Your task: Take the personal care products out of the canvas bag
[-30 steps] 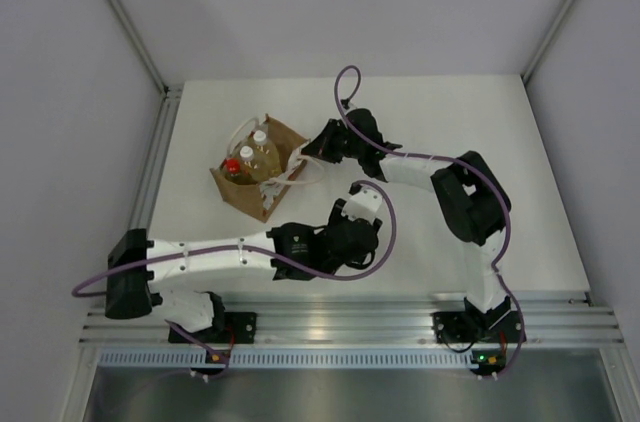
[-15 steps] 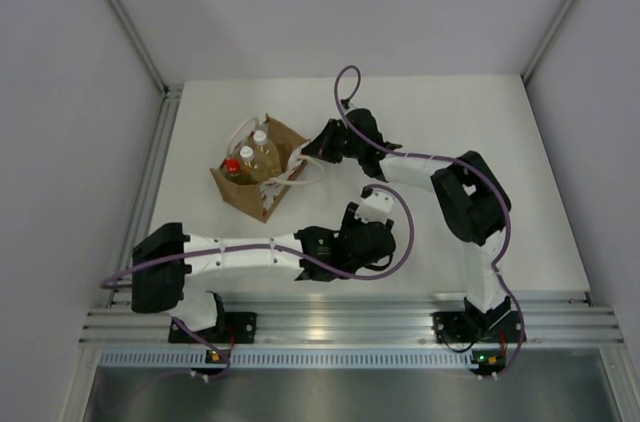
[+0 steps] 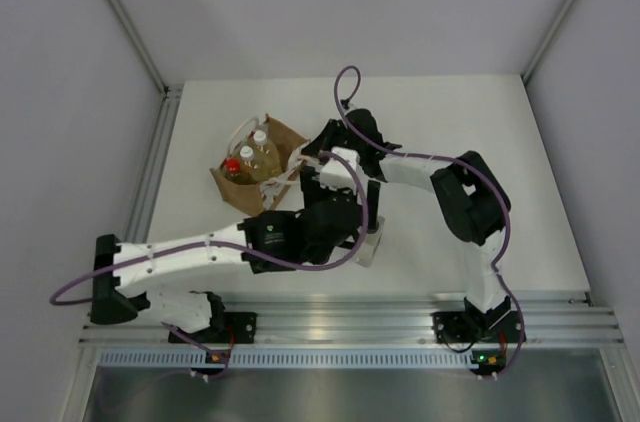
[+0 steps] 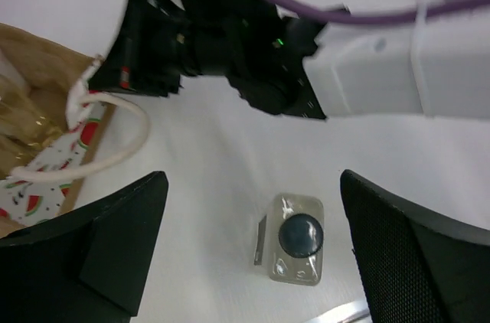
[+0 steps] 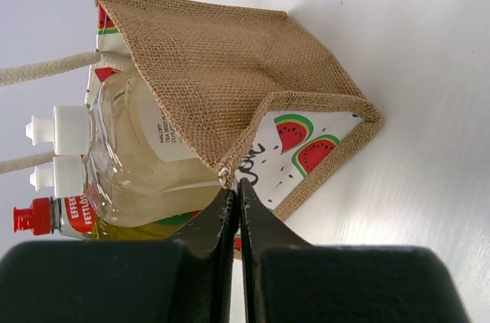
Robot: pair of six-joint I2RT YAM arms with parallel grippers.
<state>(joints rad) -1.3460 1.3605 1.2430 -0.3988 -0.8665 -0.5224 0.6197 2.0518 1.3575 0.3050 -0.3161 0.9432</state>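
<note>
Canvas bag (image 3: pixel 240 192): stands on the left half of the worktop (image 3: pixel 480 122), midway between far and near edges, mouth open.
Bottles inside: two amber white-capped bottles (image 5: pixel 130 162) and a red-capped bottle (image 5: pixel 46 216), caps poking above the rim.
Right gripper (image 5: pixel 233 197): clenched on the bag's right rim.
Left gripper (image 4: pixel 253 177): released, fingers spread wide above the clear bottle, not touching it.
Clear bottle (image 4: pixel 298 237): upright on the worktop outside the bag, near the middle of the near edge.
</note>
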